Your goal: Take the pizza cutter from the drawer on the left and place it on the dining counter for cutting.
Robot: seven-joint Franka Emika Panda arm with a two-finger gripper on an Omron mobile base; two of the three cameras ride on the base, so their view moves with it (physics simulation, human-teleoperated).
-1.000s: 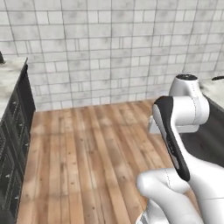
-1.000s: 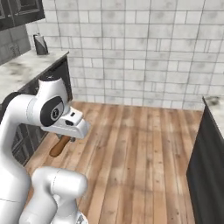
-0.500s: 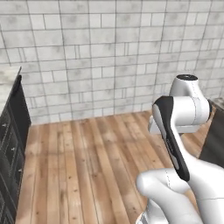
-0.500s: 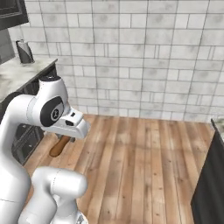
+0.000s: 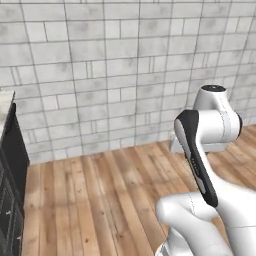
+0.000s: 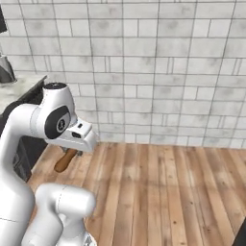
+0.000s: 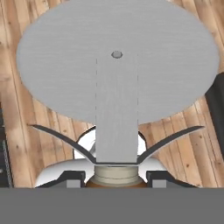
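Pizza cutter [image 7: 117, 65] is in the gripper [image 7: 115, 178], carried in the air over the wood plank floor [image 6: 163, 192], not on any counter. Hand view: its round grey blade sits right in front of the camera, flat grey blade arm running down from the centre rivet to a pale collar and a sliver of orange-brown handle between the two dark finger tips [image 7: 73, 178]. Fingers are clamped on the handle end, one each side, partly closed around it. Right base view: the orange-brown handle [image 6: 66, 160] pokes down and left from under the white hand, tilted, blade hidden behind the hand. Behind the arm on that side is a marble worktop [image 6: 19, 91] on a dark base with a grey machine [image 6: 6, 69] at its far end. Left base view: dark cabinet fronts [image 5: 11, 190] at the left edge, grey-white tiled wall [image 5: 100, 65] across the back.
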